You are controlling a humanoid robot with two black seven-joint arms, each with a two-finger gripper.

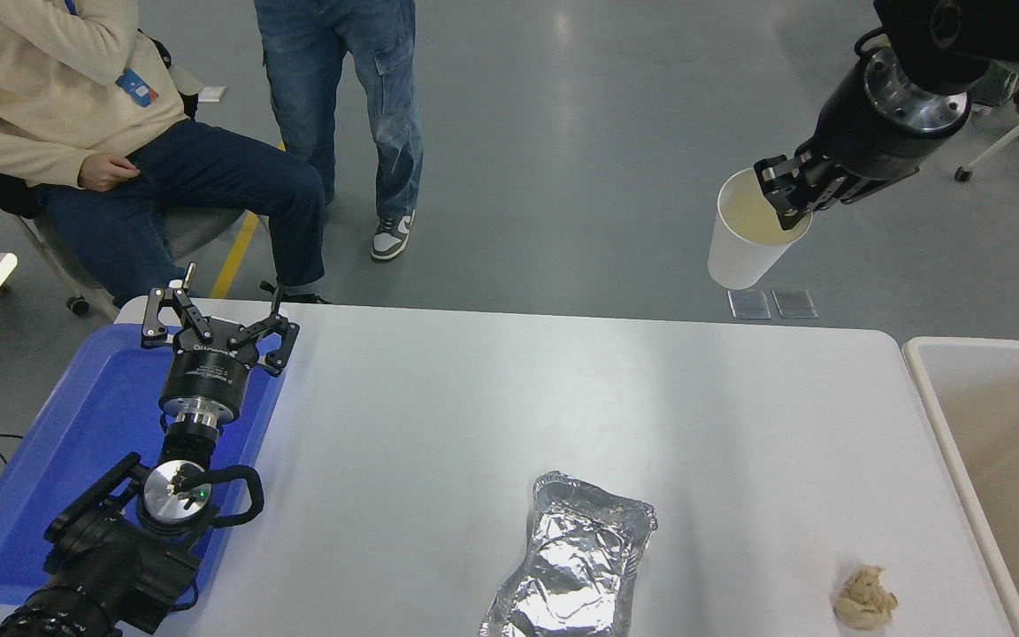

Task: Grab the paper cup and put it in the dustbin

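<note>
**benchrat:** So where's the paper cup [744,241] sitting at this point?

**servo_sam:** Not sitting at all. The right claw [788,196] has it pinched by the rim, one finger inside the cream mouth and one outside on the near wall. The cup hangs up at about 2 o'clock in the view, clear of the worktop [509,416], beyond its far edge with grey floor behind it. It's tipped a bit, mouth leaning toward the arm.

**benchrat:** And the dustbin?

**servo_sam:** The dustbin [923,376] is at 3 to 4 o'clock, butted against the right end of the worktop, only partly in view. Off-white rim, beige inside. The cup is well apart from it, up and to the left of its near corner.

**benchrat:** Left arm doing anything?

**servo_sam:** The left claw [219,320] is at 8 o'clock, fingers spread wide, nothing in them, hovering over the blue tray [76,442].

**benchrat:** Other junk around?

**servo_sam:** A crumpled foil pouch [573,557] at 6 o'clock near the front edge, and a beige paper wad [864,599] at 5 o'clock. One person [49,97] is seated at 10 o'clock in a cream sweater, and another person's legs [350,106] in jeans stand at 11.
</note>
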